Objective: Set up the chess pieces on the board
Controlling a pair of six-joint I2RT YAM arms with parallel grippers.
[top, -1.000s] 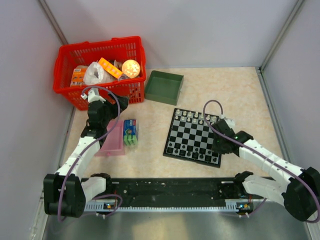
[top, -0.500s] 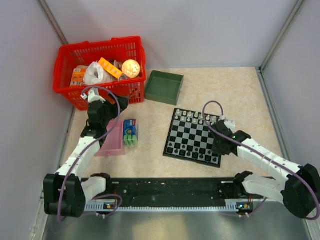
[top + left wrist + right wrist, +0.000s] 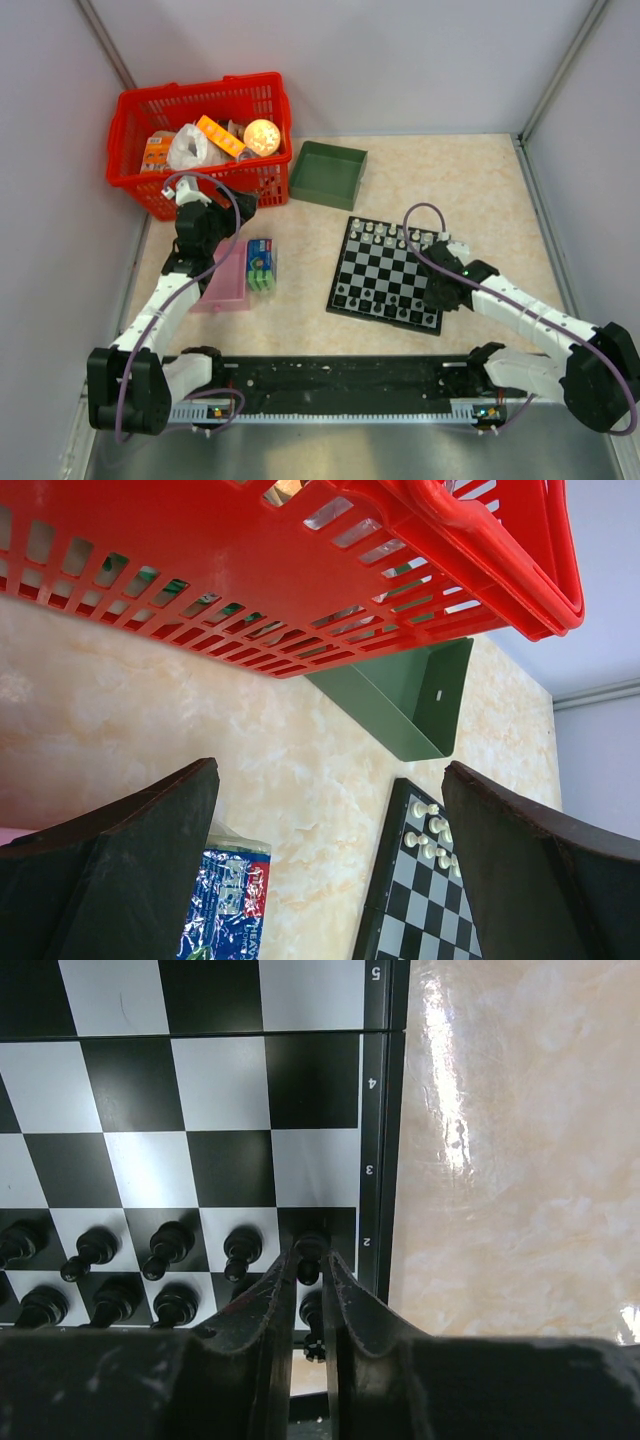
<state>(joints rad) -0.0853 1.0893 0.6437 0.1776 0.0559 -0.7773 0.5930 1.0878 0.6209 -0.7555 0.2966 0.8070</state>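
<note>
Right pincer (image 3: 311,1257) edged left over the board (image 3: 200,1110), straddling a black pawn (image 3: 311,1245); grip unclear.

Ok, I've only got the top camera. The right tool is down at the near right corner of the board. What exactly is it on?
Observer: The right wrist view shows the right tool straddling a black pawn on the board, in the edge column beside the printed 2.
Operator: Is it gripping that pawn?
Observer: Its fingertips sit close on either side of the pawn. I cannot tell whether they press it.
Operator: And the left tool?
Observer: Its wrist view shows the left tool wide open and holding nothing, over the table just short of the red basket.
</note>
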